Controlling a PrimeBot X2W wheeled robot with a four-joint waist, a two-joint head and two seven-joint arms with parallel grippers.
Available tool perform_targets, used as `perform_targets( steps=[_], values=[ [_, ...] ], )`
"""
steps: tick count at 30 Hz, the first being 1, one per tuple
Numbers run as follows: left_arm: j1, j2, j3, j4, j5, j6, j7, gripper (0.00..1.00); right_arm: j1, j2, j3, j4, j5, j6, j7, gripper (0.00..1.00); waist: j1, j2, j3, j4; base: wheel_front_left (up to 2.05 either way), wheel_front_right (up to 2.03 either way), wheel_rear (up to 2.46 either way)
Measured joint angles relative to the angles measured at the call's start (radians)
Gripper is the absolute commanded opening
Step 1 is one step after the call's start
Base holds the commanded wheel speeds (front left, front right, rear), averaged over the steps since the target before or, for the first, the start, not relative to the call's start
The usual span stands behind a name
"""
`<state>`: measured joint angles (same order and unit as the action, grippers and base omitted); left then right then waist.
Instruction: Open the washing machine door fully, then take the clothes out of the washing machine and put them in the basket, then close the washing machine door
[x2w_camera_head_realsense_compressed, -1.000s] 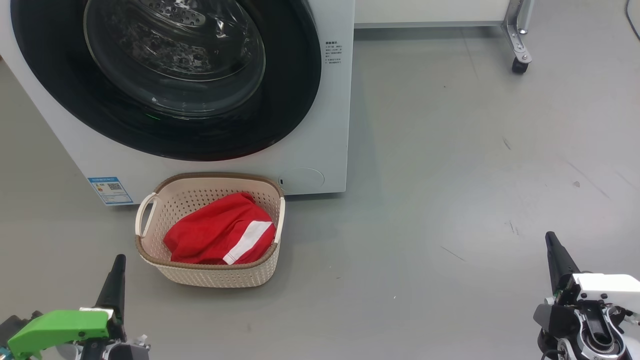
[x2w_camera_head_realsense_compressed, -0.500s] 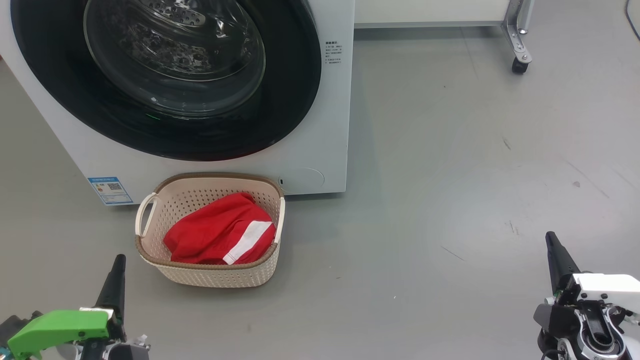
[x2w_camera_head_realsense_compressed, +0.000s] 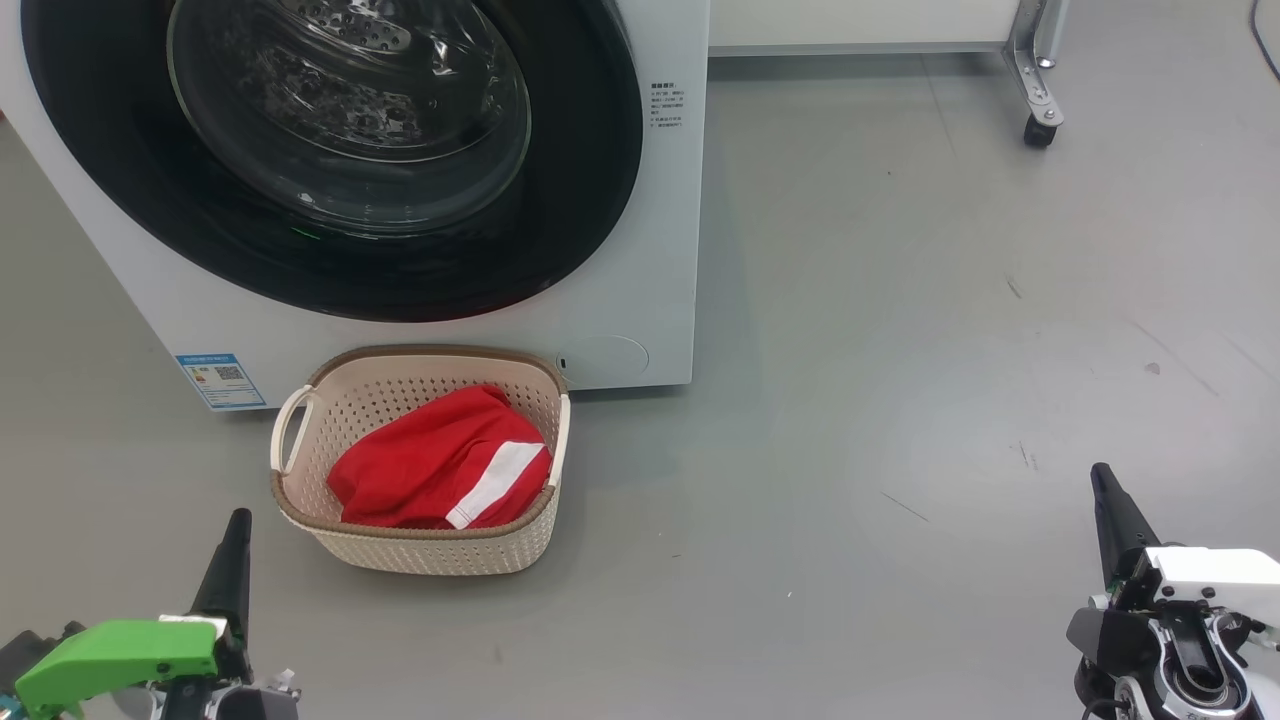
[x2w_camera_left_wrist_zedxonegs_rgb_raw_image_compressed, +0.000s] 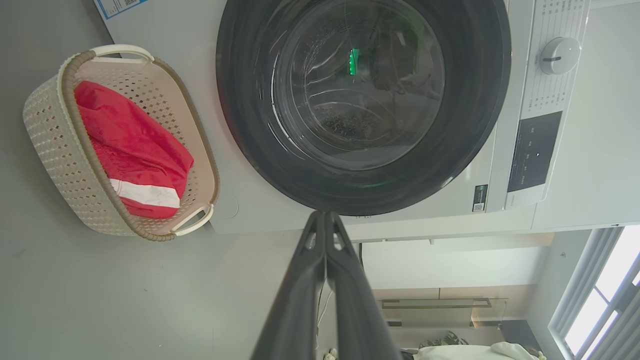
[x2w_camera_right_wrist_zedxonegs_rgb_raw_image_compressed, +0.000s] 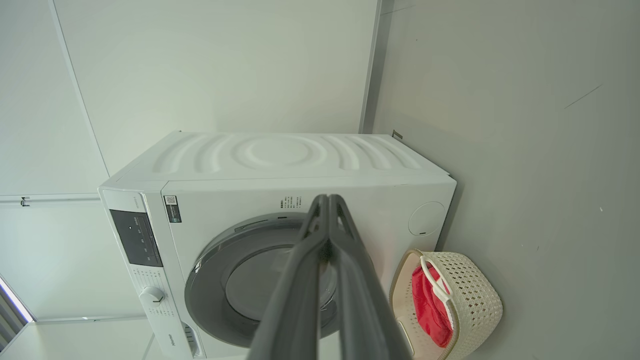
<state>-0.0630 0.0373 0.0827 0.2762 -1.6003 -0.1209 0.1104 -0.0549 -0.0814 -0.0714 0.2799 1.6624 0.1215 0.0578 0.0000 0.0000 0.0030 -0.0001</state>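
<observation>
Starting with the washing machine (x2w_camera_head_realsense_compressed: 625, 300): big white front-loader parked on grey floor (x2w_camera_head_realsense_compressed: 900, 350). Got the washing machine door (x2w_camera_head_realsense_compressed: 575, 215) shut flat against the machine's front, glossy black rim around a bulging glass bowl, with perforated steel drum showing through the glass. Right at the foot of the machine, just below the door, found the basket (x2w_camera_head_realsense_compressed: 420, 552), cream with a brown rim, sitting upright; can't tell whether touching the machine or just beside it. Inside it, the clothes (x2w_camera_head_realsense_compressed: 425, 470), a red bundle with a white stripe. Farther out from the machine, well apart from the basket, spotted the left gripper (x2w_camera_head_realsense_compressed: 238, 522), both dark fingers pressed together, clamping nothing. Same deal with the right gripper (x2w_camera_head_realsense_compressed: 1103, 482), way off past the machine's side over bare floor, fingers closed on each other, empty.
</observation>
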Motion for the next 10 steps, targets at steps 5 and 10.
perform_targets(
  steps=[5,10],
  values=[
    [0.0,0.0,0.0,0.0,0.0,0.0,0.0,0.0,0.0,0.001,-0.001,0.0,0.0,0.0,0.0,0.0,0.0,0.0,0.0,0.0,0.0,0.0,0.0],
    [0.0,0.0,0.0,0.0,0.0,0.0,0.0,0.0,0.0,0.001,-0.002,0.0,0.0,0.0,0.0,0.0,0.0,0.0,0.0,0.0,0.0,0.0,0.0]
  ],
)
